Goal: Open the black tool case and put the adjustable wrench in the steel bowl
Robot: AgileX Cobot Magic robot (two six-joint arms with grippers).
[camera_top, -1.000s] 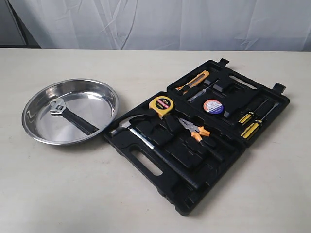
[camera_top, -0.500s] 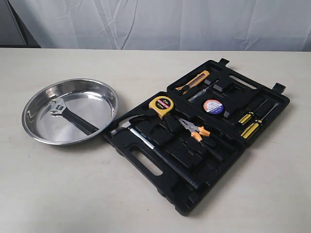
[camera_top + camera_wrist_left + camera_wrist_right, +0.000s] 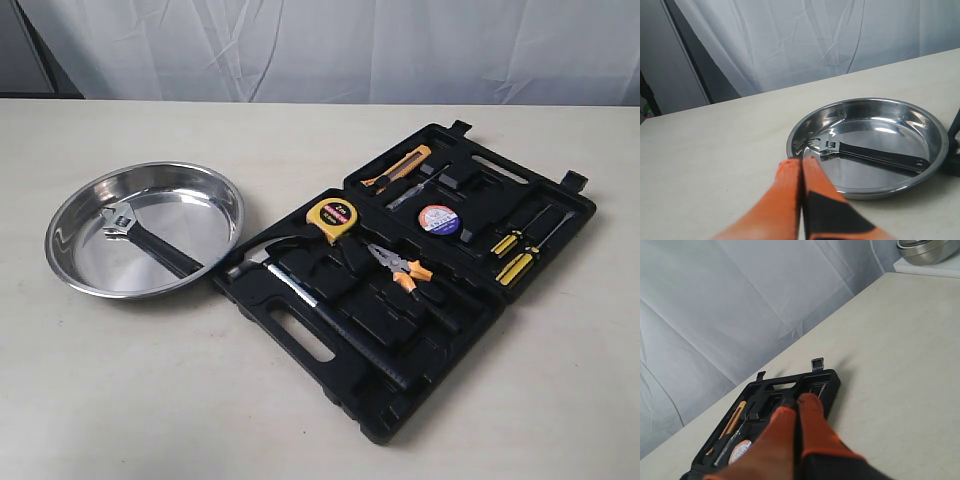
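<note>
Wrench (image 3: 150,245) lies in the bowl (image 3: 195,205); case (image 3: 440,350) is open on the surface just beside the bowl. My left jaws and right jaws are both pressed together.

adjustable wrench (image 3: 150,244) in steel bowl (image 3: 188,202), tool case (image 3: 425,342) at right, perhaps touching

My left gripper (image 3: 800,166) is showing two tapered orange fingers (image 3: 782,200) with rounded tips, one carrying a black patch. My right gripper (image 3: 796,411) is wearing the same orange, going black toward the base.
</note>
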